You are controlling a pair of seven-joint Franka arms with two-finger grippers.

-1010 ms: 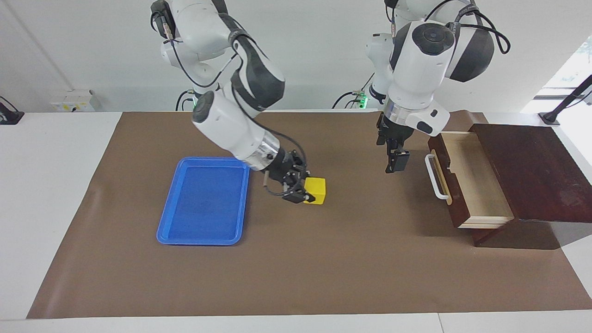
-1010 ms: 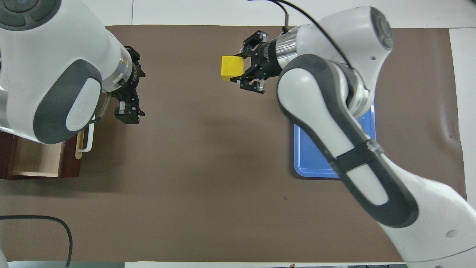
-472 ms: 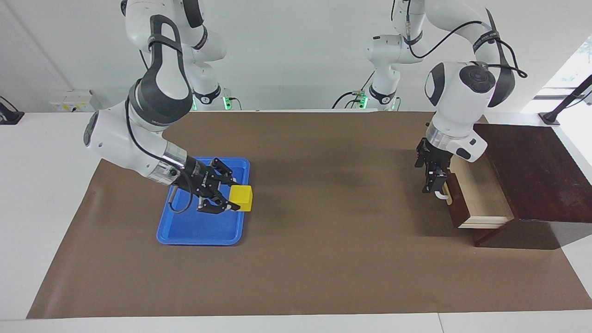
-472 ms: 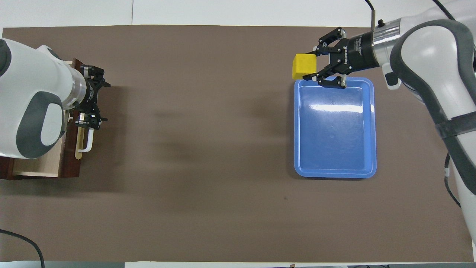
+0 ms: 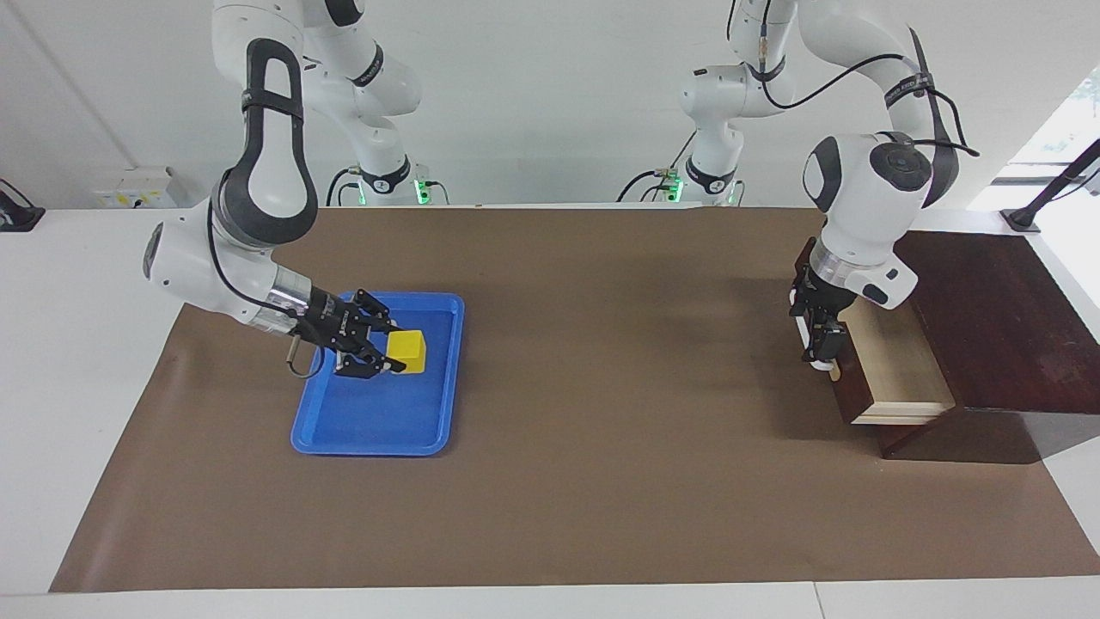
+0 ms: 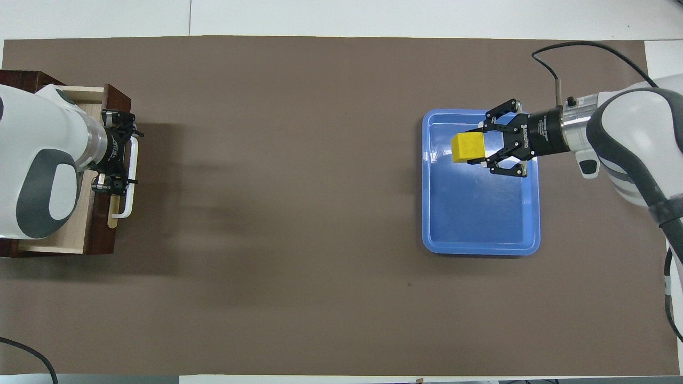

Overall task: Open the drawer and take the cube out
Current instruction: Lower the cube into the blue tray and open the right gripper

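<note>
The small yellow cube (image 5: 407, 352) is held in my right gripper (image 5: 396, 351), whose fingers are shut on its sides, high over the blue tray (image 5: 369, 444), over the part farther from the robots. The cube does not touch the tray floor. It also shows in the overhead view (image 6: 468, 148), in the right gripper (image 6: 474, 146). The drawer (image 5: 894, 361) of the dark brown box (image 5: 988, 318) stands pulled out and its pale interior shows nothing inside. My left gripper (image 5: 816, 334) is at the drawer's white handle (image 5: 830, 368), also in the overhead view (image 6: 118, 153).
A brown mat (image 5: 601, 481) covers the table. The blue tray (image 6: 480, 248) lies toward the right arm's end, the box (image 6: 16, 80) at the left arm's end. White table edge surrounds the mat.
My right gripper carried the cube from the middle of the mat to over the blue tray and lowered it. My left gripper moved from beside the drawer to its handle.
</note>
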